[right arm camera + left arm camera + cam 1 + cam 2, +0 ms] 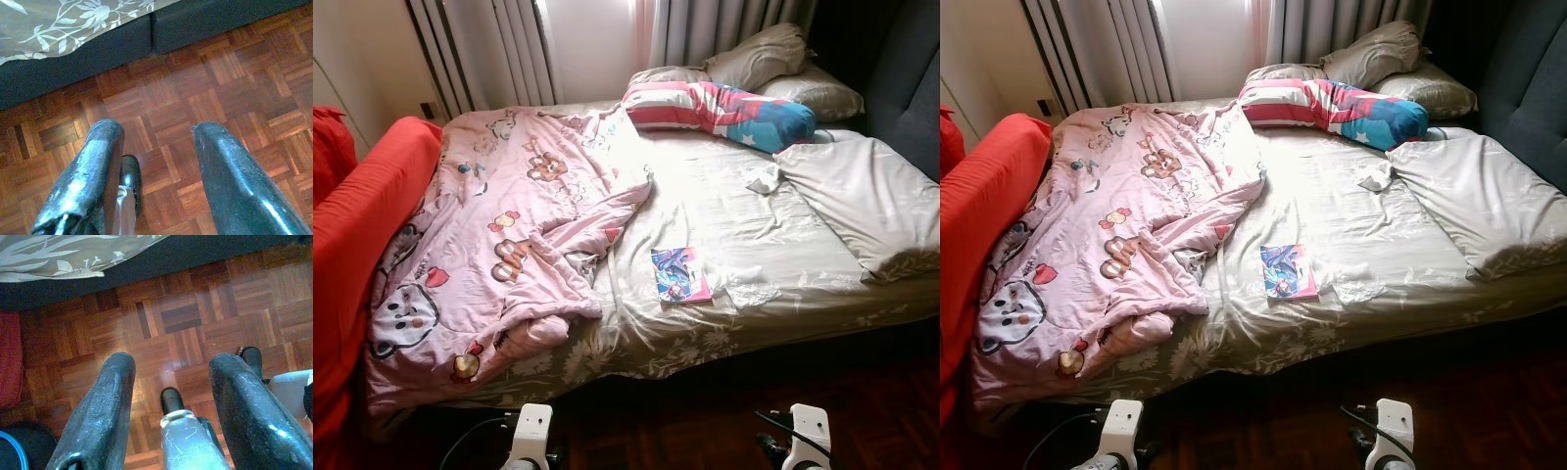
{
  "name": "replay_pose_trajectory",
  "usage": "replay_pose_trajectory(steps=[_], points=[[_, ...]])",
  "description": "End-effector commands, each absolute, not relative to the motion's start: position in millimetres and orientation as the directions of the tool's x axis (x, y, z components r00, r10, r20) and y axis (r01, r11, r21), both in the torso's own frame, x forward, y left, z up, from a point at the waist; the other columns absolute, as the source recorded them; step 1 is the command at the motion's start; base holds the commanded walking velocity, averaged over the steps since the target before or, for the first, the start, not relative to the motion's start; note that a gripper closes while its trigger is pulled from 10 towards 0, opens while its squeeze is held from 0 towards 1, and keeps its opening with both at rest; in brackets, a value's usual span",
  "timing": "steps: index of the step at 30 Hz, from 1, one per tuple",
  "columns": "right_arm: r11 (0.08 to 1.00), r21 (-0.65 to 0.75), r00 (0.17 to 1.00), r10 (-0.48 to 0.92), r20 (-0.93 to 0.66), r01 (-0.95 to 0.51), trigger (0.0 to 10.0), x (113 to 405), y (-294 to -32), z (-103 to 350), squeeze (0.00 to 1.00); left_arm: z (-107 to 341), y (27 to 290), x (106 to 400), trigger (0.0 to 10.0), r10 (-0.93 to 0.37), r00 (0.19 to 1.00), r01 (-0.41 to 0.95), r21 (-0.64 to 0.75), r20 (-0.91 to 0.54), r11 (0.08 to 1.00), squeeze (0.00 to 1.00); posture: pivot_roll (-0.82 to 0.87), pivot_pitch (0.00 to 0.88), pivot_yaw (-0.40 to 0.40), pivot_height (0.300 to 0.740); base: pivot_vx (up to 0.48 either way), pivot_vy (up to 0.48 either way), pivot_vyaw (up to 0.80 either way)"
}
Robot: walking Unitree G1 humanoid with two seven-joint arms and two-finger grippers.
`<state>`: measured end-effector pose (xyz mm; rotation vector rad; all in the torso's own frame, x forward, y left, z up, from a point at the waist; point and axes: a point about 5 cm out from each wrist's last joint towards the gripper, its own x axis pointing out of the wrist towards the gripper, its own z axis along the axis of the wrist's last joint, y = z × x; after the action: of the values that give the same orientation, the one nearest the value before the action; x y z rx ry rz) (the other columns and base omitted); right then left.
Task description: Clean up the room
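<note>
- Left hand [168, 401] hangs low over the parquet floor [195, 318], fingers spread wide apart, holding nothing.
- Right hand [156, 171] likewise hangs over the floor by the bed's edge, fingers wide apart and empty.
- Bed [783, 304] ahead is unmade: a pink quilt [509, 235] lies rumpled over its left half.
- A book [679, 274] lies on the sheet just beside the quilt, near the front edge.
- A striped bolster [715, 110] and pillows [773, 59] sit at the far end.
</note>
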<state>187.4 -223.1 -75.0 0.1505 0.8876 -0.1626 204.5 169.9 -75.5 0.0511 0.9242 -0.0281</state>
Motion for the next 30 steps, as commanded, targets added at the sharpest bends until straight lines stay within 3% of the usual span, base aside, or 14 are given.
replay_pose_trajectory(steps=[1, 30], points=[[0.974, 0.066, 0.618, -0.084, -0.782, 0.216, 10.0, 185.9, -224.3, -75.5, 0.0, -75.3, 172.0, 204.8, 10.0, 0.006, 0.603, 0.041, 0.039, -0.798, 0.998, 0.0, -0.11, 0.029, 0.018, 0.74, 0.0, 0.0, 0.0], [0.974, 0.067, 0.621, -0.085, -0.779, 0.218, 10.0, 184.8, -222.8, -76.2, 0.0, -76.0, 173.5, 203.2, 10.0, 0.007, 0.599, 0.049, 0.045, -0.801, 0.998, 0.0, -0.11, 0.0, 0.022, 0.74, 0.259, 0.0, 0.0]])
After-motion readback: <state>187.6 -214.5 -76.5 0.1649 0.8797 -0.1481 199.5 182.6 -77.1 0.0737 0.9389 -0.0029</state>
